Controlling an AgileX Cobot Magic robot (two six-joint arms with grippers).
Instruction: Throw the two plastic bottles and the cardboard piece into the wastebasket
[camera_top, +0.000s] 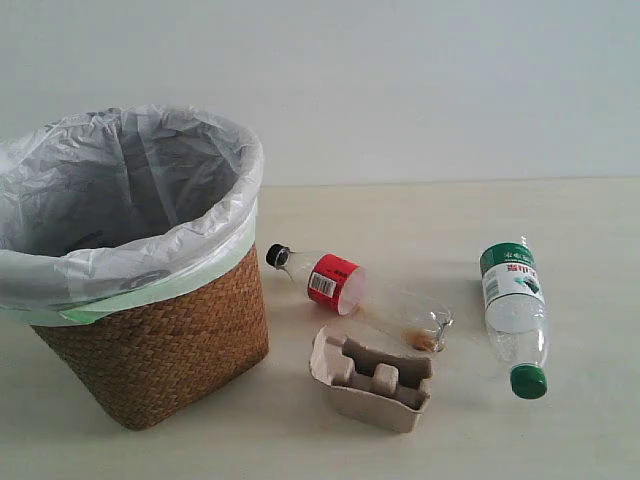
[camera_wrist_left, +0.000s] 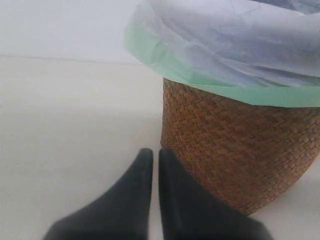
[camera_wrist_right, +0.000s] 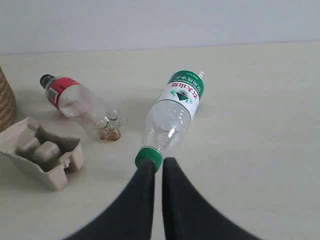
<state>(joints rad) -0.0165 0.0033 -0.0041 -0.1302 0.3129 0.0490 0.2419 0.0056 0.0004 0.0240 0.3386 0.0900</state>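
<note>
Right gripper hangs pinched shut, holding nothing, the green-capped bottle lying cap-first just off its tips, empty, so light, slick and crushable I'd reckon, best taken across the labelled waist, not that tapering neck.

Exterior view looks slightly down across the counter. Left wrist view sits low, close beside the wastebasket. Right wrist view shares the green-capped bottle with the exterior.

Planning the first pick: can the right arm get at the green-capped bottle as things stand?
Probably yes: the right end effector, shut, sits just before the green-capped bottle, nothing lying between them.
</note>
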